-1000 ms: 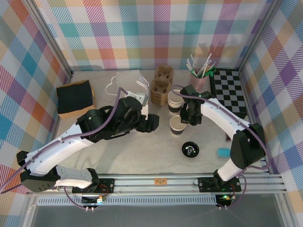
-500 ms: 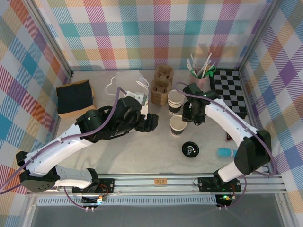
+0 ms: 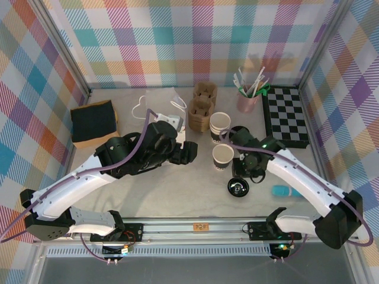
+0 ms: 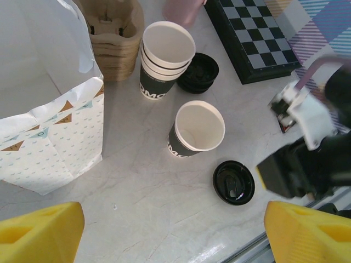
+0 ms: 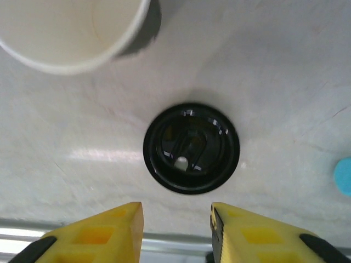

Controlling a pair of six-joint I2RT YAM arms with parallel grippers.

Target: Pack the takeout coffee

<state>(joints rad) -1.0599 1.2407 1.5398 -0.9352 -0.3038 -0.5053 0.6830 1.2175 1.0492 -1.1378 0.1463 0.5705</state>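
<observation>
The paper cup stands alone in the middle of the table, with no lid on it.
A black lid lies flat near it. The right gripper hangs over the lid, partly open and empty. The left gripper is wide open, holding nothing, next to a white bag.

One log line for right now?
right gripper: open above round black plastic lid | left gripper: open | dark paper cup: lidless
</observation>
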